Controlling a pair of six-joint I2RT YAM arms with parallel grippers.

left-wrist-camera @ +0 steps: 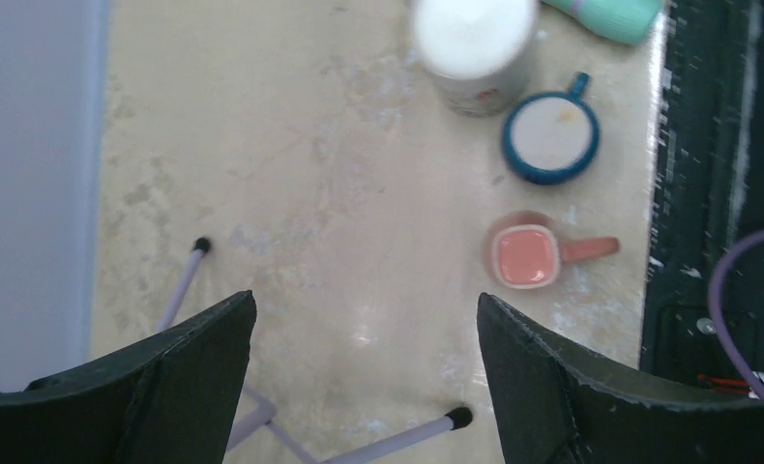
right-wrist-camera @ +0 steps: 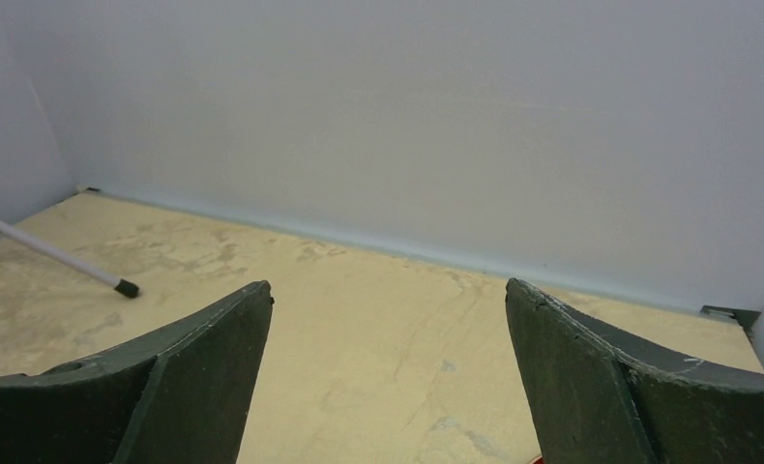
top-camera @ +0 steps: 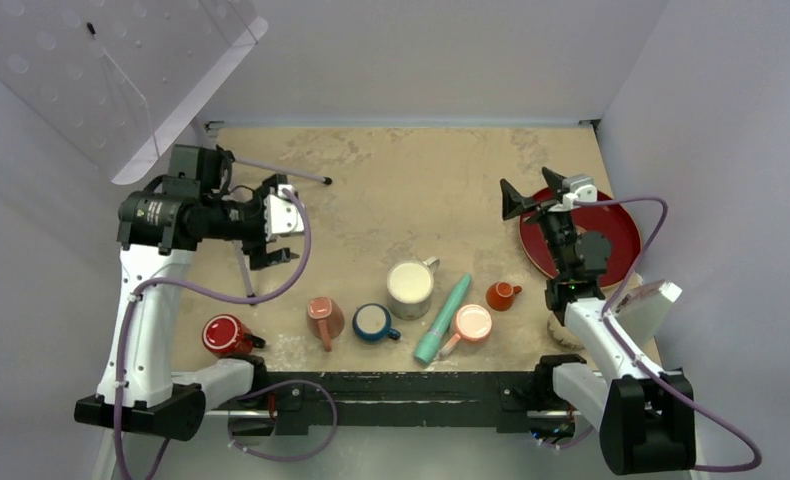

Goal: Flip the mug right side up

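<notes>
The beige mug [top-camera: 558, 333] shows only as a rounded speckled tan shape at the near right, mostly hidden under my right arm. I cannot tell which way up it stands. It is out of both wrist views. My left gripper [top-camera: 291, 225] is open and empty, high over the left of the table, far from the mug; its wrist view [left-wrist-camera: 364, 309] looks down on thin stand legs and other mugs. My right gripper [top-camera: 531, 190] is open and empty, raised by the red plate [top-camera: 616, 240]; its wrist view [right-wrist-camera: 388, 290] faces the back wall.
Along the front stand a red mug [top-camera: 226, 335], a salmon mug [top-camera: 324, 317], a blue mug [top-camera: 372, 322], a tall white mug [top-camera: 410, 285], a teal cylinder [top-camera: 442, 320], a peach-inside mug [top-camera: 471, 323] and a small orange cup [top-camera: 501, 295]. Thin stand legs [left-wrist-camera: 460, 418] rest under my left gripper.
</notes>
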